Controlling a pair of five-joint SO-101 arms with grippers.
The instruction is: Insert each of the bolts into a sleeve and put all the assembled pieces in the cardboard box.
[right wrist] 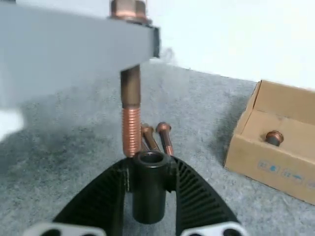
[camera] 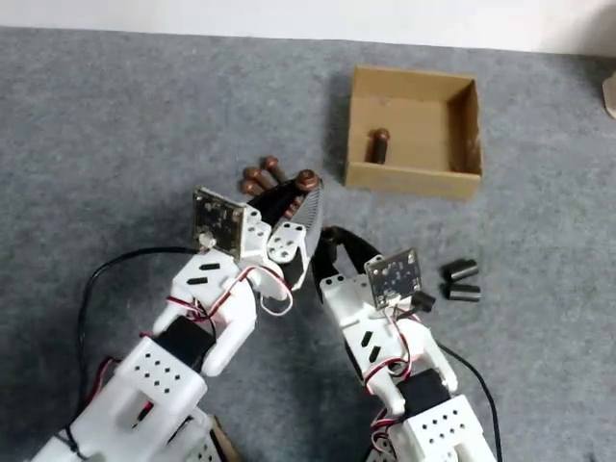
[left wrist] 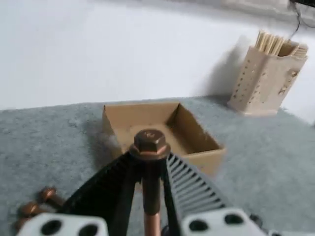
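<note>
- Left claw (left wrist: pixel 150 161) grips a bolt (left wrist: pixel 149 143) upright, its threaded tip at the mouth of the sleeve (right wrist: pixel 149 192) clamped in the right claw (right wrist: pixel 149 167).
- Beside them on the worktop (camera: pixel 115 144) are loose bolts (camera: pixel 258 176), spare sleeves (camera: pixel 461 280) and the cardboard box (camera: pixel 412 179), which holds one assembled piece (camera: pixel 378 146).

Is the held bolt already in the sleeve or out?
Out: the bolt hangs above the sleeve, its threaded tip at the rim, not inside.

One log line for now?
left gripper: shut on bolt | right gripper: shut on sleeve | bolt tip at sleeve rim, not inserted | cardboard box: one piece
</note>
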